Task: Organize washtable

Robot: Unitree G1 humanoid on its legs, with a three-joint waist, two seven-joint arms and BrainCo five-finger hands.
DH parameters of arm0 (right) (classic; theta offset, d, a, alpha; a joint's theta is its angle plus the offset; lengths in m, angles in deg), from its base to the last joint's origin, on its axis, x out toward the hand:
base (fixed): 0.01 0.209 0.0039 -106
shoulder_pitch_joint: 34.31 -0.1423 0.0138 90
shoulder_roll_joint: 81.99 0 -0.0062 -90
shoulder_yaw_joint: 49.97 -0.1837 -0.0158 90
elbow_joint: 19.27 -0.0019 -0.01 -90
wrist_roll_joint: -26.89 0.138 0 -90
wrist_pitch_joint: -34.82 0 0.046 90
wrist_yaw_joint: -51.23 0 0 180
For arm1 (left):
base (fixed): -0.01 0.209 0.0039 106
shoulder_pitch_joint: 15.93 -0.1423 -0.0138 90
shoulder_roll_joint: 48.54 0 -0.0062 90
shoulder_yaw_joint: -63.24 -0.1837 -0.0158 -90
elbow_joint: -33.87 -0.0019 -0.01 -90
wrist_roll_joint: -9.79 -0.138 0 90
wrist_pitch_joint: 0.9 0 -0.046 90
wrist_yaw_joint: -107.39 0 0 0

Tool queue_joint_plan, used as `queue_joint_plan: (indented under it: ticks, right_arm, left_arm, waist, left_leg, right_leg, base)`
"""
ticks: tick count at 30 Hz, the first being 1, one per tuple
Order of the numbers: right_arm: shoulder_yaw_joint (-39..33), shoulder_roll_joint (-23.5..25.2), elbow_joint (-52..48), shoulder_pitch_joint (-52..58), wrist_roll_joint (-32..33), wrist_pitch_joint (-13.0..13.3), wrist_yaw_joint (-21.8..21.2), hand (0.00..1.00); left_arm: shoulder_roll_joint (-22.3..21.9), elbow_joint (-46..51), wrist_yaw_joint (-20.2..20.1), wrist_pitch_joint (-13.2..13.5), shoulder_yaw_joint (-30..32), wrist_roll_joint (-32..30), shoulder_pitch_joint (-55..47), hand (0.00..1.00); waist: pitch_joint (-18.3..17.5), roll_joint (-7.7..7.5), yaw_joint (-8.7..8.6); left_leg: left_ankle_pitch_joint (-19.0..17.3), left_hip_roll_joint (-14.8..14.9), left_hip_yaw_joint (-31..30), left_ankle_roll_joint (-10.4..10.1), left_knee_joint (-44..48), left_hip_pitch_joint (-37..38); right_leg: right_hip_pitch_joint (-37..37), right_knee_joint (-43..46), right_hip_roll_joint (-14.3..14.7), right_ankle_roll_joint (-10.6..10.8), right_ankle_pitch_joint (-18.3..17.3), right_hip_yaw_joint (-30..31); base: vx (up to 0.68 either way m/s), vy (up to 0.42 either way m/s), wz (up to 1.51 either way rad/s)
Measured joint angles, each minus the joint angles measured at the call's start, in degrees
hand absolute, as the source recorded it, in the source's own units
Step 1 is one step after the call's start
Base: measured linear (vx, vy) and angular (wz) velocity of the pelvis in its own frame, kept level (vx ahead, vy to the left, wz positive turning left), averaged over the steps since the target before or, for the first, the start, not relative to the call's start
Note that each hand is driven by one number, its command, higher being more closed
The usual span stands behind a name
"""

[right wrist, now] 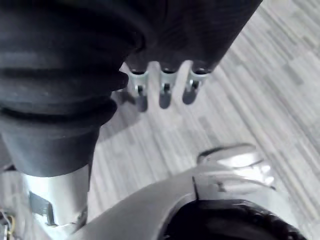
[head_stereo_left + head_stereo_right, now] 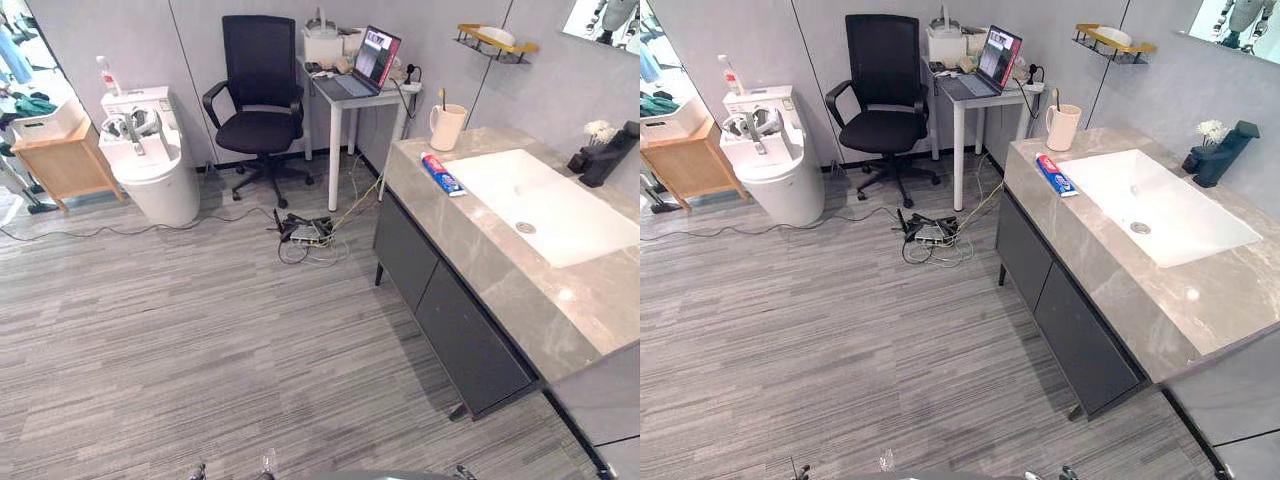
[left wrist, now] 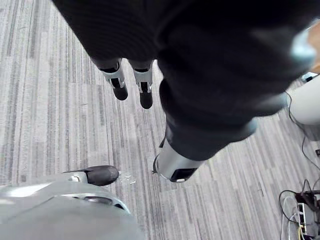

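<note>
Low over the grey plank floor (image 2: 200, 330), the left hand (image 3: 144, 86) and the right hand (image 1: 164, 87) hang with fingers loosely straight, holding nothing. On the marble-topped table (image 2: 520, 290) to the right, a red-and-blue toothpaste tube (image 2: 441, 174) lies just beside the white basin (image 2: 540, 205). Farther back, a cream mug (image 2: 446, 126) holding a toothbrush (image 2: 441, 97) stands upright at the table's far corner.

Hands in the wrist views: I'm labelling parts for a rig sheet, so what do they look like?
The left hand has a black ribbed cover over its back and wrist, silver fingers with dark rounded tips and a thicker silver thumb. The right hand matches: black ribbed cover, silver fingers in a row, dark tips.
</note>
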Motion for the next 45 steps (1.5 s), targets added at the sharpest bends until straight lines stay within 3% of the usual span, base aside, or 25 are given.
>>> queue_joint_plan:
  ticks: [18,19,25,29,30,33,36,37,38,40,43,45]
  right_arm:
    - [3.0,-0.7,3.1,-0.8,-0.1,0.1,-0.4,0.00]
    - [4.3,-1.2,4.6,-1.9,-0.1,0.4,-0.4,0.00]
    - [4.3,-1.2,4.6,-2.1,-0.1,0.5,-0.4,0.00]
    - [4.5,-1.2,4.7,-3.0,0.2,0.5,-0.6,0.00]
    - [4.5,-1.1,4.6,-3.1,0.5,0.5,-1.3,0.00]
    - [4.5,-0.5,4.6,-3.2,1.2,0.6,-1.5,0.00]
    - [4.3,-0.4,4.4,-3.6,2.6,0.7,-1.6,0.00]
    - [4.2,-0.7,4.0,-3.8,3.0,0.7,-1.7,0.00]
    - [3.8,-1.3,3.9,-4.3,3.0,0.7,-1.7,0.00]
    - [2.3,-1.7,3.0,-4.5,3.1,0.7,-1.8,0.00]
    - [-1.5,-1.3,2.4,-4.1,4.3,0.6,-2.4,0.00]
    - [-3.3,-0.3,1.5,-2.9,5.2,0.5,-2.7,0.00]
  left_arm:
    - [1.3,-2.2,0.0,0.0,-2.2,-0.1,-0.3,0.00]
    - [2.4,-2.3,1.1,0.1,-6.0,-0.1,-0.4,0.00]
    - [2.4,-2.3,1.0,0.2,-5.9,-0.1,-0.4,0.00]
    - [1.8,-2.0,0.9,0.8,-3.6,2.4,-0.2,0.00]
    - [1.6,-1.9,0.4,1.1,-2.4,4.1,0.0,0.00]
    - [1.5,-0.4,-0.1,1.3,-1.3,6.9,0.4,0.00]
    - [1.0,1.2,-0.2,1.9,-0.6,9.6,0.8,0.00]
    - [0.3,1.4,-0.2,2.3,0.2,10.9,1.3,0.00]
    - [0.0,1.5,-0.1,2.5,0.6,11.8,1.4,0.00]
    - [-1.1,2.0,-0.1,2.5,0.7,12.2,1.6,0.00]
    - [-1.5,3.2,-0.2,2.5,0.4,12.8,1.8,0.00]
    - [-1.0,3.5,-0.2,2.5,-0.3,13.3,1.4,0.00]
  waist:
    - [-0.5,-0.95,0.23]
    - [-0.1,-1.14,0.09]
    - [0.0,-1.29,0.20]
    - [0.3,-1.05,0.82]
    - [0.7,-1.45,1.85]
    - [1.3,-2.11,2.53]
    - [2.8,-2.34,3.59]
    - [3.2,-2.42,4.13]
    - [4.1,-1.16,4.32]
    - [4.9,-0.15,4.65]
    - [5.6,0.48,5.18]
    - [5.4,0.23,5.45]
  left_leg:
    - [0.0,-0.4,-1.1,0.0,0.0,-0.8]
    - [-0.1,-0.4,-1.1,0.0,0.0,-0.6]
    - [-0.3,-0.4,-1.8,-0.2,0.0,-2.0]
    - [0.0,-0.3,-2.4,0.0,0.4,-4.7]
    - [0.0,-0.3,-2.3,0.0,0.4,-5.3]
    - [-0.1,-0.2,-2.6,0.0,1.3,-7.1]
    - [-3.6,0.2,-3.5,0.3,8.3,-11.2]
    - [-6.4,0.8,-3.7,0.3,13.3,-13.7]
    - [-9.2,1.5,-4.1,0.5,18.3,-16.2]
    - [-12.7,2.3,-4.5,0.8,24.3,-19.2]
    - [-20.0,2.6,-5.0,2.6,35.4,-22.9]
    - [-24.7,1.5,-4.2,3.8,38.4,-22.4]
  right_leg:
    - [0.2,-1.0,-0.1,0.4,-0.1,-0.3]
    - [0.6,-1.5,-0.1,0.4,-0.2,-0.3]
    - [0.0,-2.1,-0.1,0.3,-0.1,-0.7]
    - [-0.9,-4.4,-0.1,0.4,1.4,-2.1]
    - [-0.9,-5.3,-0.2,0.5,2.1,-2.4]
    - [-1.1,-6.8,-0.3,0.5,2.8,-3.8]
    - [-1.4,-7.3,-0.6,0.5,3.2,-5.0]
    - [-1.6,-7.2,-0.5,0.5,3.2,-5.1]
    - [-1.8,-7.3,-0.5,0.6,3.1,-5.1]
    - [-1.9,-7.4,-0.5,1.3,2.5,-5.6]
    - [-2.2,-2.5,-2.2,2.9,-2.6,-8.8]
    - [-3.7,7.7,-4.5,3.1,-5.1,-10.0]
  base:
    - [-0.01,-0.004,0.02]
    - [0.00,0.000,0.00]
    - [0.00,0.000,0.05]
    - [0.02,0.004,0.13]
    - [0.05,0.008,0.00]
    - [0.05,0.001,0.12]
    - [0.03,0.004,0.11]
    - [0.01,0.017,-0.03]
    - [0.01,0.057,-0.06]
    - [0.01,0.109,-0.04]
    - [0.08,0.165,0.13]
    - [0.22,0.211,0.10]
